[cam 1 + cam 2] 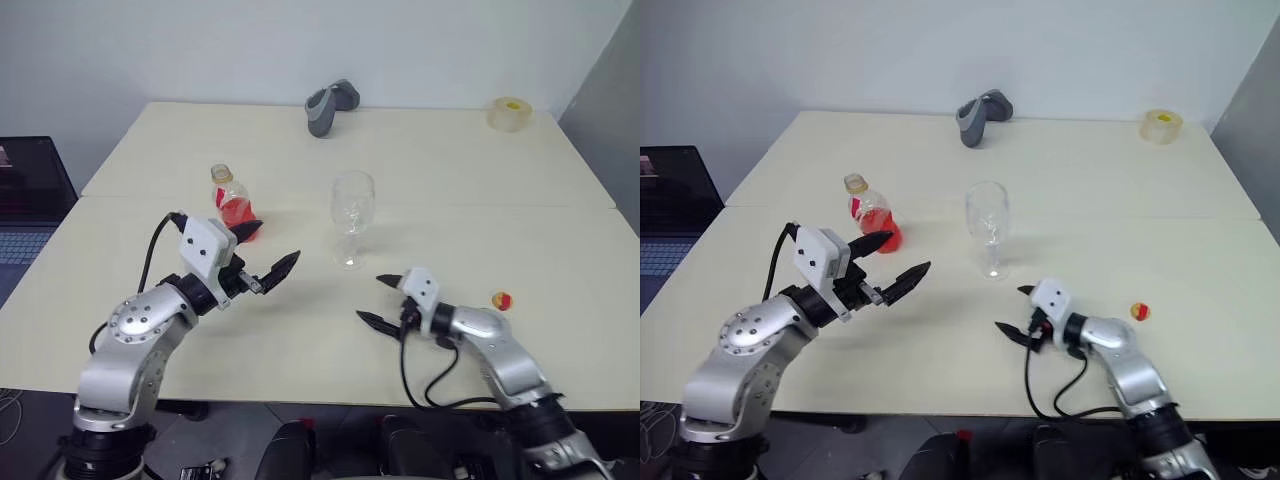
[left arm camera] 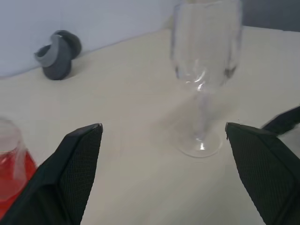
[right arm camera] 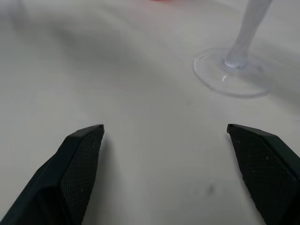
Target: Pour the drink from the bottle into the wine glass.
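In the head camera's view, a small clear plastic bottle with a rounded body stands upright on the pale cream surface, uncapped at its neck, with translucent red-orange drink filling only its lower part. Well to its right stands a clear, colourless stemmed wine glass, upright and holding nothing. A small yellow-and-red cap lies on the surface near the right arm, apart from the bottle. At the far edge rest a grey curved object and a yellowish tape roll. The left tool hovers just in front of the bottle with its two black fingers spread wide and nothing between them; one finger overlaps the bottle's base, so contact there cannot be judged. The right tool sits low over the surface in front of the glass, fingers also wide apart and bare. In the left wrist view, the glass stands between the splayed black fingers, its rim cut off by the frame edge, while the bottle shows only as a corner with red liquid. In the right wrist view, only the glass's round foot and the lower stem are visible, blurred, beyond the wide-set fingers.
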Motion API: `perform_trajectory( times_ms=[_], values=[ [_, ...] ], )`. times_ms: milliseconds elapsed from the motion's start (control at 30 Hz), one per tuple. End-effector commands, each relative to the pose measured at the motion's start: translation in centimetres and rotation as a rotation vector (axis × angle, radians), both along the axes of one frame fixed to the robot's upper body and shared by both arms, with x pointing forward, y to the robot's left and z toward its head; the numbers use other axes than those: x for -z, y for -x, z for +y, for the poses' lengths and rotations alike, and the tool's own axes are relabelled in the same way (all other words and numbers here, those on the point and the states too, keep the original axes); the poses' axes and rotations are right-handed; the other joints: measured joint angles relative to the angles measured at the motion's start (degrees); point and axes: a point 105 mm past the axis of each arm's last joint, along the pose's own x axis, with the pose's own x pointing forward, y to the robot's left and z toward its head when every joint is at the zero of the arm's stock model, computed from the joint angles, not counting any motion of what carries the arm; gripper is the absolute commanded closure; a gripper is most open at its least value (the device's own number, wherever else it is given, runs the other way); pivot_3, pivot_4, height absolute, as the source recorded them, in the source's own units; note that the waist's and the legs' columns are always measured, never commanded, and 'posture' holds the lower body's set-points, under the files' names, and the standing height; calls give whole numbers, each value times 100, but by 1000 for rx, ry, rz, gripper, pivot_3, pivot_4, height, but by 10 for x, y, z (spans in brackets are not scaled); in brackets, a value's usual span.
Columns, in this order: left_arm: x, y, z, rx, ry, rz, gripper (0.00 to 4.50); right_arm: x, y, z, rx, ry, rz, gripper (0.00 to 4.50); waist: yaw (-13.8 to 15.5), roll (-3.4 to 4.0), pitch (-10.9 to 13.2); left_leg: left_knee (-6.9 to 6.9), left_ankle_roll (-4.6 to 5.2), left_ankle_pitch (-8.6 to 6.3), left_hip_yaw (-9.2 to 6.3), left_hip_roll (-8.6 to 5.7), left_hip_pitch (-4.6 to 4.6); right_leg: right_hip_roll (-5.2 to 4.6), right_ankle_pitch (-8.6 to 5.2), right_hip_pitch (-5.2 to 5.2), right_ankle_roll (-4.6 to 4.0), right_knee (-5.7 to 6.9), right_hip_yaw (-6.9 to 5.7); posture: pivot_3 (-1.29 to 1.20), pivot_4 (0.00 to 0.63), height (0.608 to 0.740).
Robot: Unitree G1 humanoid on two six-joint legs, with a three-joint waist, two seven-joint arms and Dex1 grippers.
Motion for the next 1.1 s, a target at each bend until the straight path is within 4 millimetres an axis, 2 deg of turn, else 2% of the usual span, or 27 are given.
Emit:
perform_trajectory(
  times_ms=[33, 233, 333, 500, 633, 833, 1000, 1100],
  values=[
    [7, -6, 16, -153, 6, -59, 0, -45, 12, 0, -57, -94, -66, 18, -13, 1, 0, -1, 0, 0, 0, 1, 1, 1, 0, -1, 0, 2, 1, 0, 150, 740],
    [27, -8, 35, -338, 47, -60, 0, -89, 30, -4, -88, -193, -95, 18, 5, -2, -1, -1, 1, -1, -7, 1, -2, 2, 0, 3, 0, -1, -6, 0, 150, 740],
    [38, -14, 46, -424, 47, -48, 0, -100, 38, -3, -116, -225, -85, 18, 13, -3, -2, 1, 1, -1, -9, -2, 0, 0, 0, 11, 0, -4, -9, 0, 150, 740],
    [52, -33, 60, -508, 59, -35, 0, -102, 52, 3, -196, -208, -24, 18, 23, -8, -5, 1, 2, -1, -15, -3, 3, 0, 0, 18, 0, -7, -17, 0, 150, 740],
    [57, -49, 65, -526, 65, -37, 0, -105, 54, 4, -205, -199, -19, 18, 24, -14, -9, 4, 2, -1, -17, -5, 4, 0, 0, 24, 0, -10, -21, 0, 150, 740],
    [52, -76, 61, -479, 69, -45, 0, -105, 55, 6, -208, -185, -30, 18, 23, -18, -11, 4, 2, 0, -22, -6, 3, 0, 0, 25, 0, -11, -28, 0, 150, 740],
    [40, -99, 68, -486, 83, -53, 0, -107, 54, 6, -203, -175, -51, 18, 21, -19, -11, 4, 2, 0, -25, -6, 2, 0, 0, 25, 0, -12, -31, 0, 150, 740],
    [35, -111, 63, -470, 96, -51, 0, -107, 54, 7, -195, -180, -55, 18, 17, -20, -12, 5, 2, 0, -23, -8, 2, 0, 0, 25, 0, -12, -30, 0, 150, 740]
  ],
)
